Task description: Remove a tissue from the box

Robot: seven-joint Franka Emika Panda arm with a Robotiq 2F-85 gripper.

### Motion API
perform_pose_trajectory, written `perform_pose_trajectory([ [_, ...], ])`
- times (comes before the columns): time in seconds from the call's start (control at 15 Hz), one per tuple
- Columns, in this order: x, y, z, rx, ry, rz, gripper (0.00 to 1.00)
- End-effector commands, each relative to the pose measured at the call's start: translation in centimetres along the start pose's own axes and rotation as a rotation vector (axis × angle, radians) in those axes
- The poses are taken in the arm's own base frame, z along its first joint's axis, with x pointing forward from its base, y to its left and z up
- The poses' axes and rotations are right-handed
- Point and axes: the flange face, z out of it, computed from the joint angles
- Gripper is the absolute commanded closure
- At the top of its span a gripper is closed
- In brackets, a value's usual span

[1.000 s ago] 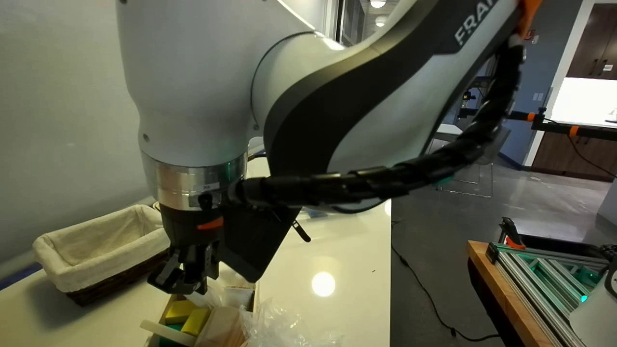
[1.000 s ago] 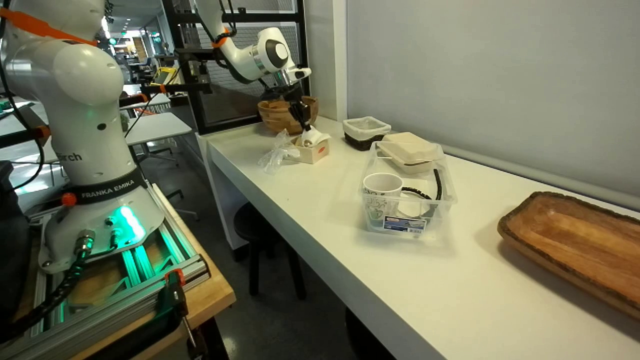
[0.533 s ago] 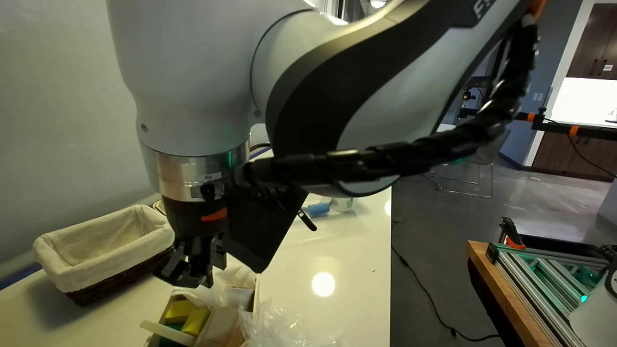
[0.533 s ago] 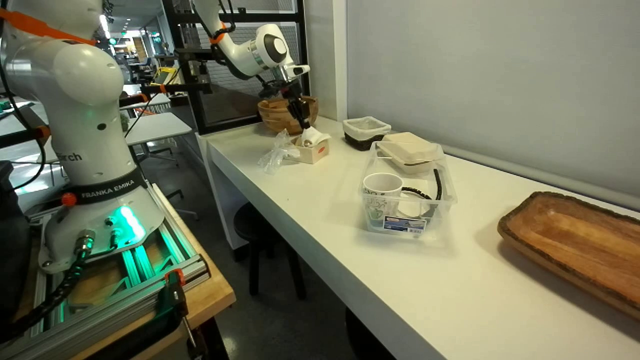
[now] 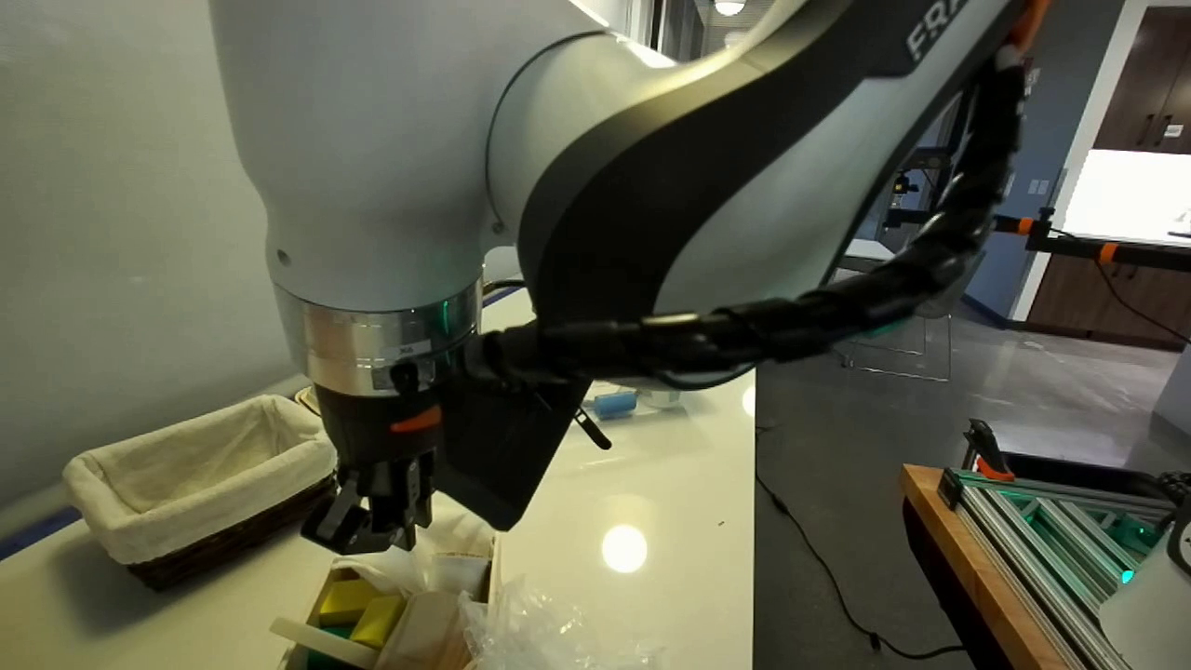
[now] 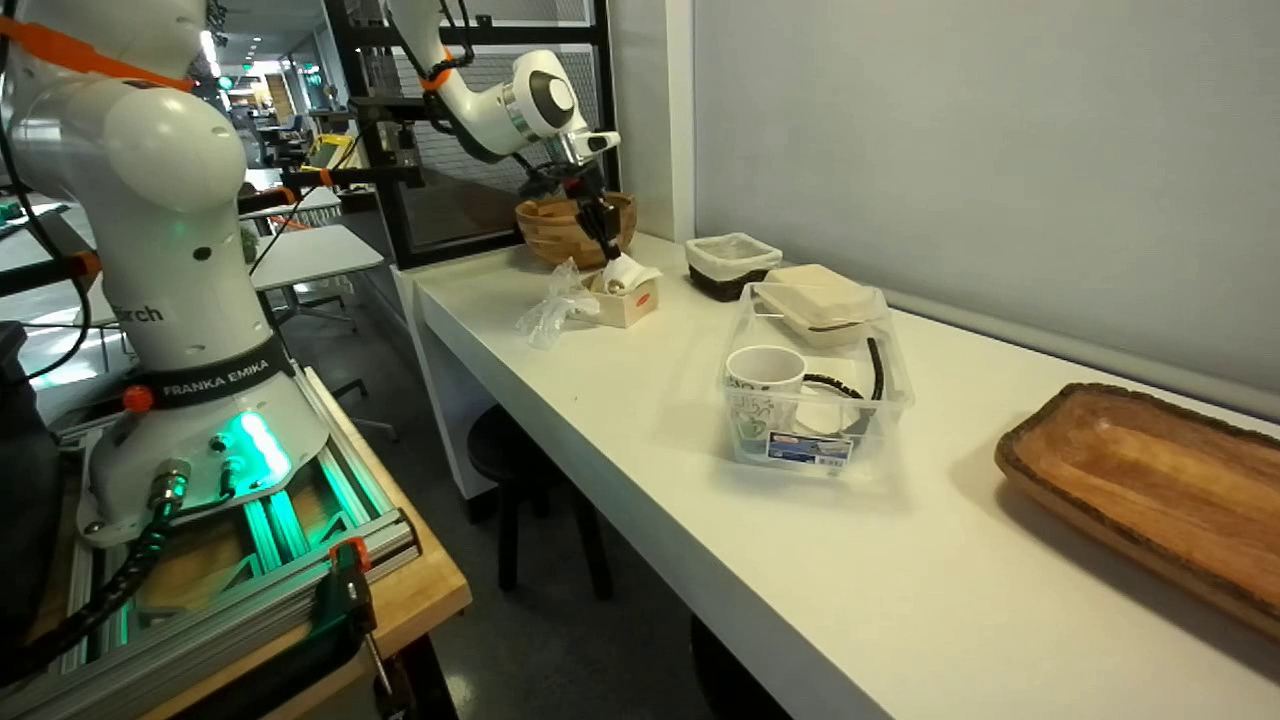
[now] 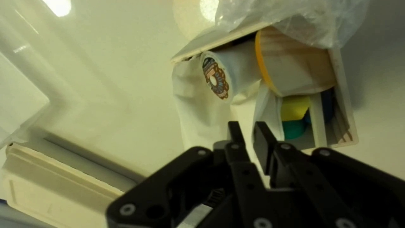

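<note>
I am holding the black, two-fingered gripper (image 7: 247, 124) slightly higher than a second ago, jaws standing narrowly apart. The thin, crumpled white paper tissue (image 7: 198, 115) is lying below, covering one end of the small, beige, rectangular box (image 6: 638, 306), so removal is seemingly awaiting a grasp.

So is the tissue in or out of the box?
At least partly in: the wrist view shows white tissue crumpled inside the box.
</note>
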Motion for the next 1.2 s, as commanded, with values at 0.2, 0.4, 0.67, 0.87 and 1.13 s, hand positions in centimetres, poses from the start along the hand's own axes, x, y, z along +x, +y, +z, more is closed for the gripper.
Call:
perform_pose_trajectory([
  [0.2, 0.3, -0.4, 0.8, 0.047, 0.044, -0.002, 0.69],
  [0.4, 0.4, -0.4, 0.9, 0.061, 0.054, -0.001, 1.00],
  [0.67, 0.1, -0.4, 1.3, 0.057, 0.042, 0.000, 1.00],
  [0.87, 0.3, 0.0, 0.1, 0.050, 0.046, 0.011, 1.00],
  [1.13, 1.5, 1.5, -4.4, 0.074, 0.109, 0.061, 1.00],
])
